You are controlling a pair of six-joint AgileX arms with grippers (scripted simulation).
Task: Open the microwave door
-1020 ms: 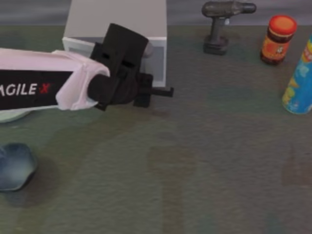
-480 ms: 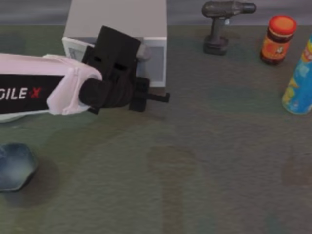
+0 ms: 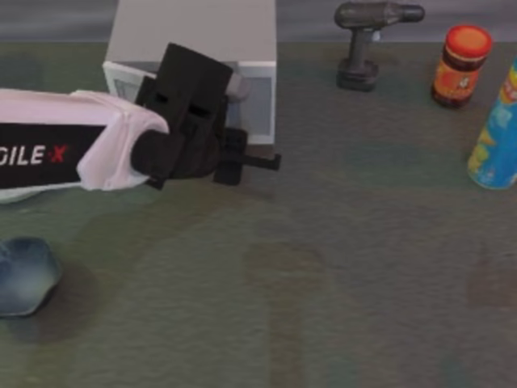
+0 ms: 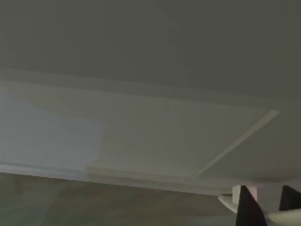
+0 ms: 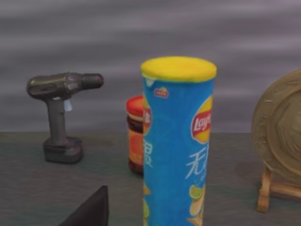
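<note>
The small boxy silver-grey microwave (image 3: 194,36) sits at the back of the dark green desk (image 3: 323,275), on its left side. The left pincer (image 3: 242,158) is right in front of the thin silver-framed see-through microwave door (image 3: 129,81). I cannot tell if the pincer is wide or narrow. To do this well, I think it should hook the door's edge and swing it out slowly.

- Dim, even light overhead; soft shadows spread on the table (image 3: 339,267) below the left gripper (image 3: 271,162).
- Close before the jaws, the microwave door (image 4: 141,136) looks blurred, without glare.
</note>
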